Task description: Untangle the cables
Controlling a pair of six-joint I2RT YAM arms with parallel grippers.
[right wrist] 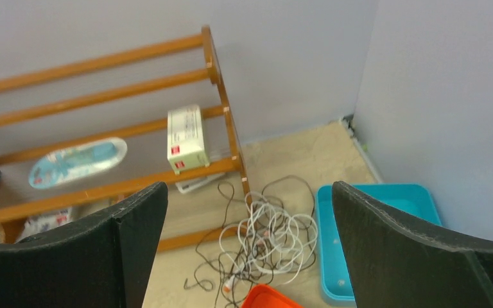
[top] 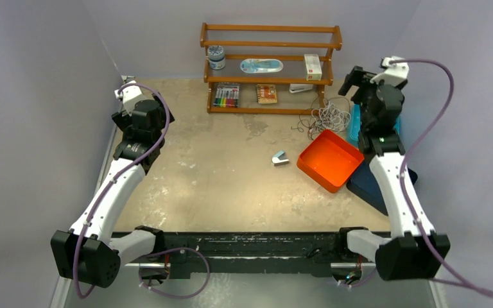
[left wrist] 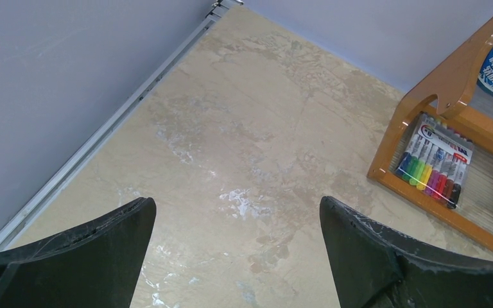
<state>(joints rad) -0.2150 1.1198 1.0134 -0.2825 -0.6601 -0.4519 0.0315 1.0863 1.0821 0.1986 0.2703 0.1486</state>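
Toward the far right of the table (top: 231, 192), seen from the top camera, the cables (top: 328, 117) lie in one white-and-black tangle. It sits between the right foot of the wooden shelf (top: 269, 80) and a teal bin (top: 354, 123), just behind the far corner of an orange tray (top: 329, 160). The tray shows only its bare orange floor. A dark blue tray (top: 367, 186) lies beside it, partly hidden by the right arm (top: 395, 186). A small grey-and-white object (top: 280, 158) rests just left of the orange tray. The shelf holds a jar (top: 216, 56), an oval blue packet (top: 261, 65), a white box (top: 312, 66), a pack of markers (top: 226, 96) and a small notebook (top: 267, 94).

From the left wrist, the left gripper (left wrist: 235, 208) is spread wide with nothing between its fingers, above bare tabletop. The shelf's left end and the markers are off to its right.

From the right wrist, the right gripper (right wrist: 250, 192) is likewise spread wide and holds nothing. The tangle lies on the table below and between its fingers, touching the shelf foot. The teal bin sits just right of the tangle, with a few small specks on its floor.
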